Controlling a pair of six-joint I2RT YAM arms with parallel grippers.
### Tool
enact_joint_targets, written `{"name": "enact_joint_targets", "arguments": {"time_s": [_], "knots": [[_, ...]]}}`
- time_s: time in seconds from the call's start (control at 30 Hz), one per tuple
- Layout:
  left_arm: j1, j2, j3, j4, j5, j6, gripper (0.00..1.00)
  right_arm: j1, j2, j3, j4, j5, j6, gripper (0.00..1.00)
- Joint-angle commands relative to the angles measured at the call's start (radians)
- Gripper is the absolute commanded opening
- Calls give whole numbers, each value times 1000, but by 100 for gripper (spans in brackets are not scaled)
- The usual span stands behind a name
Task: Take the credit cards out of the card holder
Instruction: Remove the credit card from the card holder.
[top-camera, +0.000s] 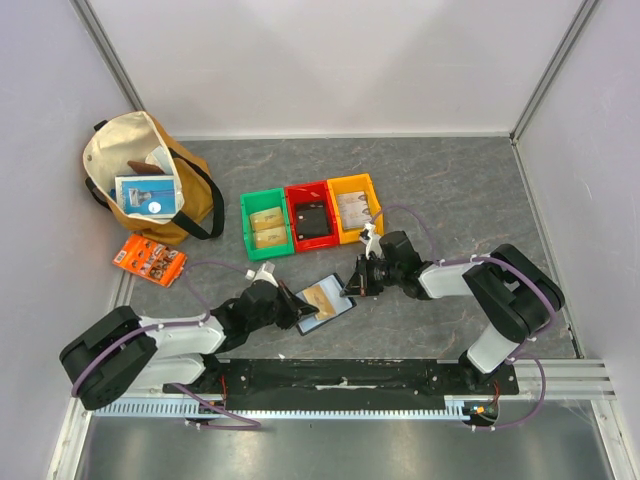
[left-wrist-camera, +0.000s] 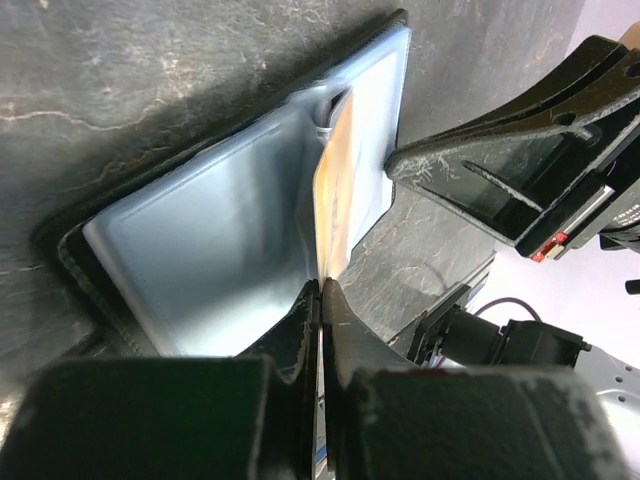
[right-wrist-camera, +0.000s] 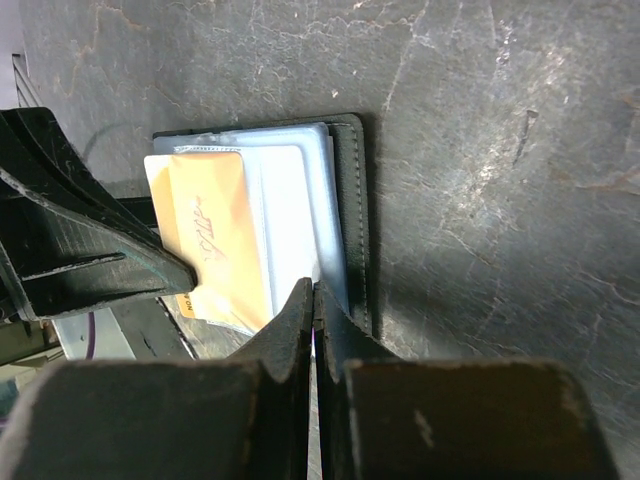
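On the grey stone-patterned worktop (top-camera: 450, 200), near centre, the small black bifold card holder (top-camera: 338, 312) lies open, its long axis running near-left to far-right. At its near-left end the left end effector (top-camera: 298, 305) is pinched narrow on an orange card (top-camera: 323, 296). The right end effector (top-camera: 352, 285), fingers together, presses the far-right end.

The card holder (top-camera: 325, 302) lies on the table (top-camera: 450, 190) between my left gripper (top-camera: 297, 303) and right gripper (top-camera: 352, 283), three bins (top-camera: 310, 215) in a row behind it, bag (top-camera: 150, 190) far back-left, packet (top-camera: 150, 262) just before the bag.
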Motion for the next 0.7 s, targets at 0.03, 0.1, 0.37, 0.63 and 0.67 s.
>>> {"name": "enact_joint_targets", "arguments": {"time_s": [0.03,0.1,0.37,0.63,0.67], "knots": [[4,-27,-16,-88,-44,53,7,-11,26,-26,-101,85,-40,3],[4,-17,-8,-88,-41,64,7,-11,9,-22,-95,67,-40,4],[6,85,55,-41,-5,108,7,16,-78,43,-10,-14,-3,10],[4,92,50,-19,-1,102,7,66,41,104,68,-41,46,13],[6,91,49,-19,-1,99,8,66,63,98,74,-38,52,13]]}}
